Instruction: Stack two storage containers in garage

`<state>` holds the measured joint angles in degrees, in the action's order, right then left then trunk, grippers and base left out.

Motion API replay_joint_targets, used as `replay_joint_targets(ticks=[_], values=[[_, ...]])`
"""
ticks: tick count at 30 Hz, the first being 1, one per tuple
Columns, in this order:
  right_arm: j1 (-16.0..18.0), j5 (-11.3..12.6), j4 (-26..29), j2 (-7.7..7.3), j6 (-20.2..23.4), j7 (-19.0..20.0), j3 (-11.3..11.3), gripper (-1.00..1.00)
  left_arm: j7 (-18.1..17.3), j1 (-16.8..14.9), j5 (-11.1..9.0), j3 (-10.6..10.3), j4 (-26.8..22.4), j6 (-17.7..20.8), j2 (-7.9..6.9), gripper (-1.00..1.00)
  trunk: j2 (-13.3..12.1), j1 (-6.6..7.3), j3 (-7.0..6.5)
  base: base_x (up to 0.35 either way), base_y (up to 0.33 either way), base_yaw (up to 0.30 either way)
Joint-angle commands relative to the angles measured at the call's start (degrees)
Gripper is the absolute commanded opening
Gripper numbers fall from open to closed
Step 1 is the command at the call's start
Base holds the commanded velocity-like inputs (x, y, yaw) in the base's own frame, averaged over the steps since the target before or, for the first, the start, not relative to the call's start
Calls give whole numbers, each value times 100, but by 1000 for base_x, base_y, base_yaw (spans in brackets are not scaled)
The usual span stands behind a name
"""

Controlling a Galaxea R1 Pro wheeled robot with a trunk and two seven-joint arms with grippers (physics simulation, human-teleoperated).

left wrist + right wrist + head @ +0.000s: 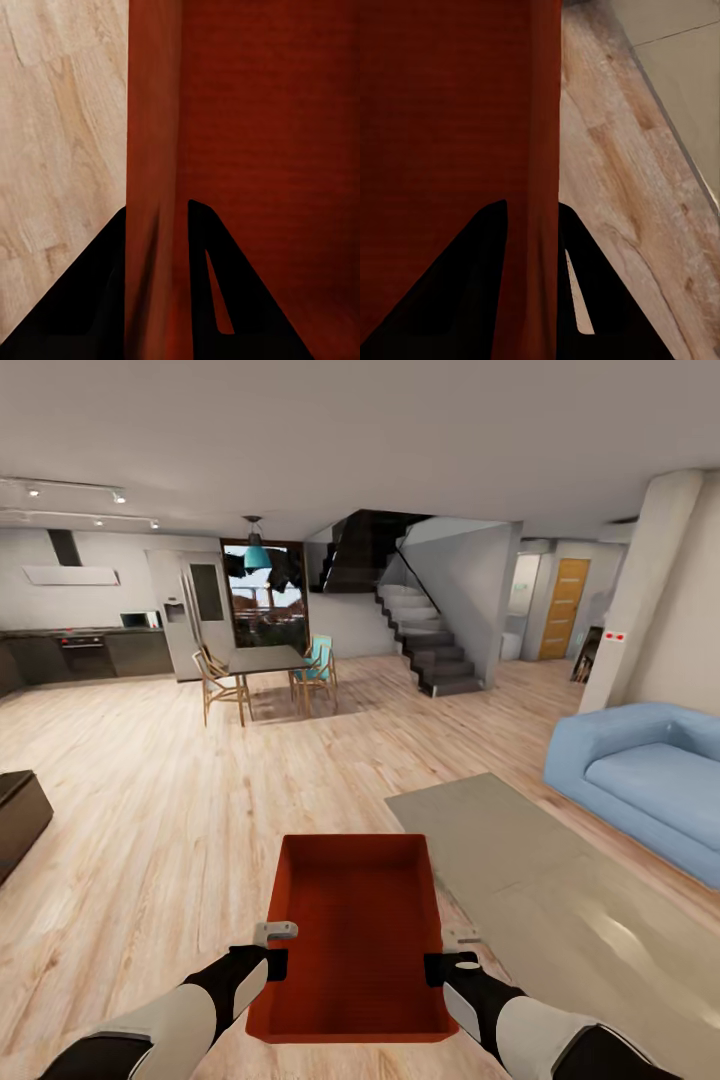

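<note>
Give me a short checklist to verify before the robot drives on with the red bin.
1. Left claw pinches the bin wall: ok.
2. Right claw pinches the opposite wall: ok.
3. Bin held level between both arms: ok.
4. Wood floor directly ahead free of obstacles: ok.
5. Grey rug edge beside the path: cannot tell whether the wheels clear it.
6. Way to the garage: cannot tell.

light: bright, even | shadows: soft, faint | focus: sharp | edges: wide-angle stretch
</note>
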<state>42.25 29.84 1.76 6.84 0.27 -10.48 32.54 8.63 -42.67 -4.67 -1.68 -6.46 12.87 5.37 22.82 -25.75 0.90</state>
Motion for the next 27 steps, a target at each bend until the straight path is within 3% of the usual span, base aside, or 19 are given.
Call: replay_joint_targets(ticks=[1,27], values=[[2,145,-25,36,-10,2,113,-100,42,-5,54,45,-31,-4,16,-100,10,-3,7,0,0,292],[2,141,-26,36,-10,2,113,-100,42,-5,54,45,-31,-3,16,-100,10,-3,-2,0,0,287]])
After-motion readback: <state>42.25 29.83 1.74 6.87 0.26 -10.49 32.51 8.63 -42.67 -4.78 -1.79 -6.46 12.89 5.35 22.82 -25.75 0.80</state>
